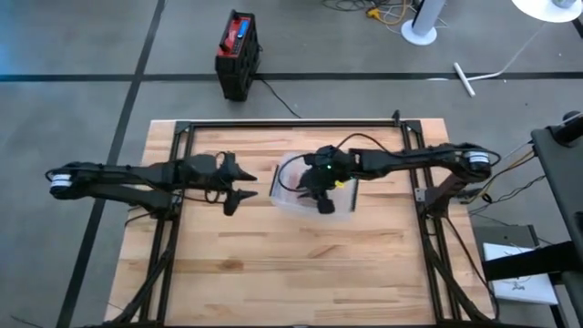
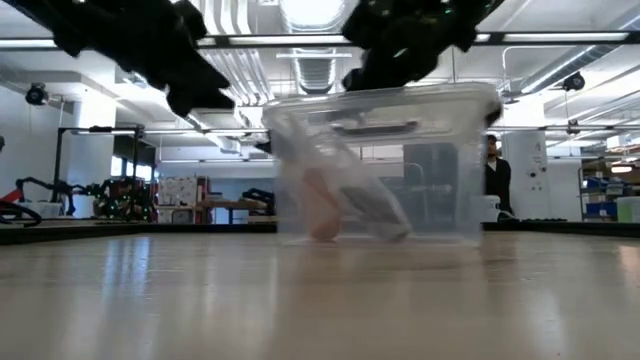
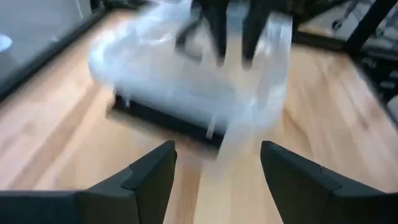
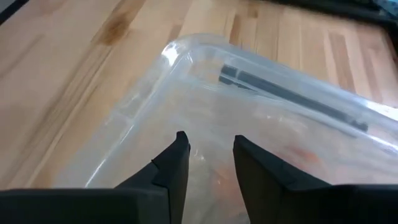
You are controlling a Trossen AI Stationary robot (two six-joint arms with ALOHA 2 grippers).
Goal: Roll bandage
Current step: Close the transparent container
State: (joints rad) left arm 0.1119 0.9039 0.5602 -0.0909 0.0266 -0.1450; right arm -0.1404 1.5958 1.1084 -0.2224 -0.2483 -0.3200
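Observation:
A clear plastic bin (image 1: 293, 187) stands on the wooden table near its middle. Through its wall in the low view I see a pale beige thing (image 2: 321, 205), possibly the bandage, resting on the bin's floor beside a dark grey thing (image 2: 375, 212). My right gripper (image 4: 211, 146) hangs just over the bin's open top (image 1: 321, 199), pointing down into it. Its fingers are a little apart with nothing between them. My left gripper (image 1: 250, 184) is to the left of the bin, raised off the table. It faces the bin with its fingers (image 3: 152, 174) partly open and empty.
A black metal frame (image 1: 291, 124) runs along the table's far edge and down both sides. Bare wood (image 1: 291, 264) stretches from the bin to the near edge. A person (image 2: 492, 160) stands in the room beyond the table.

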